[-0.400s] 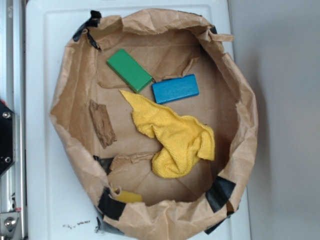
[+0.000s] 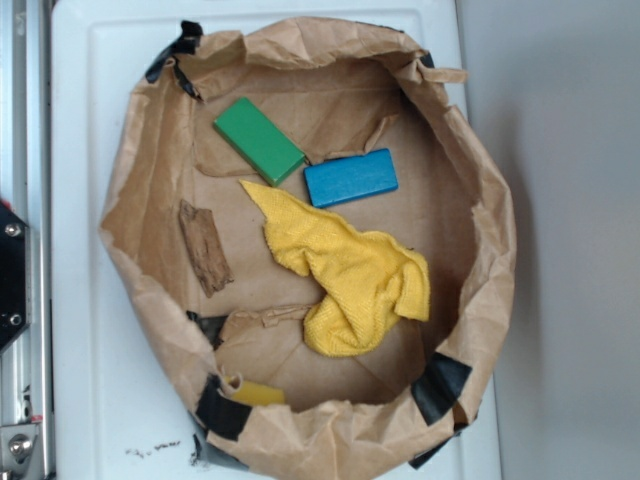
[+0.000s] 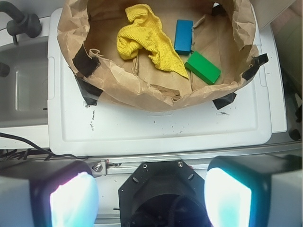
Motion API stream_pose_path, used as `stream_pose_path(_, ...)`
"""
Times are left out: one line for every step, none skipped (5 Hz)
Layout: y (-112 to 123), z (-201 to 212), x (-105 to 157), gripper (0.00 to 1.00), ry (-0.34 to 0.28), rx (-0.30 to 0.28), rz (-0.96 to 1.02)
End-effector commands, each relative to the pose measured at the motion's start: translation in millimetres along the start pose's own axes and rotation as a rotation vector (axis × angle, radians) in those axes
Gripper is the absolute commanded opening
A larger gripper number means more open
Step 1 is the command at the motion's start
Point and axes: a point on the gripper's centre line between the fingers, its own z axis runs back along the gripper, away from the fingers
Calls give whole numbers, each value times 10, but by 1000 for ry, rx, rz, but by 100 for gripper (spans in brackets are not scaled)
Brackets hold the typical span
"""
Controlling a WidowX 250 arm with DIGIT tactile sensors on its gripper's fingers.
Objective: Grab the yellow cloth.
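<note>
lab bench: white tray [image 2: 80,300], taped paper bag [image 2: 480,240].

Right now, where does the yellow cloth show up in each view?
Exterior: the yellow cloth lies centre-right on the floor of the paper bag, just below the blue block.
Wrist: upper centre, left of the blue block.
Shared landmark: the green block beside the blue one.

A green block [image 2: 259,140], blue block [image 2: 350,177] and brown scrap [image 2: 204,246] lie in a paper bag [image 2: 480,250].

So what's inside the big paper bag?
Inside the paper bag: the yellow cloth, a green block, a blue block, a brown piece, a small yellow piece. Anything under the cloth is hidden.
</note>
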Motion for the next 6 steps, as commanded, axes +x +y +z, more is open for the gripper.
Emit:
stream_pose_path(-246,-75,999,100,-163,-170,-19)
stream_pose_path(-246,-75,999,100,-163,-170,-19)
stream_pose_path(-246,-75,999,100,-163,-170,-19)
stream_pose_path(-246,-75,999,100,-163,-170,-19)
stream_pose_path(-156,-611,1389,100,-94,-110,41)
stream_pose_path(-32,-1120,1698,100,-67,-61,72)
